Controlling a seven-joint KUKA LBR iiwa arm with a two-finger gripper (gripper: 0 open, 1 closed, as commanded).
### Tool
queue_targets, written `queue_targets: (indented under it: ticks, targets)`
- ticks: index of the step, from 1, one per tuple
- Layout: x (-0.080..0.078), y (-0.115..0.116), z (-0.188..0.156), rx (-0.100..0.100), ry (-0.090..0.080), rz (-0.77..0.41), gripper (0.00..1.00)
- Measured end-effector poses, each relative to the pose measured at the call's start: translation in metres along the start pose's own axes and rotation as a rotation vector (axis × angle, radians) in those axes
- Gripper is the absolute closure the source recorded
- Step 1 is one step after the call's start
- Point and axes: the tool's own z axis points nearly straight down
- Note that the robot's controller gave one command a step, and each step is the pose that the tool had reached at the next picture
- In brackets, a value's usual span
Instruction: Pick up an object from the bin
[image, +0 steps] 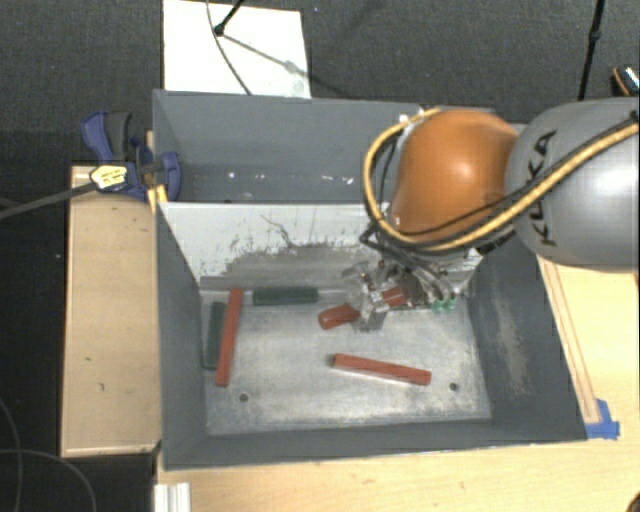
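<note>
Fingers (372, 308): narrow, closed round short red-brown block (338, 317); block's left end stuck out.
Block pos.: mid-right of bin (520, 330) floor, nr back wall.
Nearest: long red bar (381, 369) lay just in front, apart; dk green block (285, 296) to the left.
Left wall: red stick (228, 337) & dk green stick (212, 335) lay side by side.
Arm: orange cover (450, 170) w/ cables sat above fingers.
</note>
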Motion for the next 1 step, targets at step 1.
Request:
queue_targets:
  ticks: [1]
  targets:
    - [-0.032, 0.0177, -0.0375, -0.003, 0.002, -0.342, 1.0]
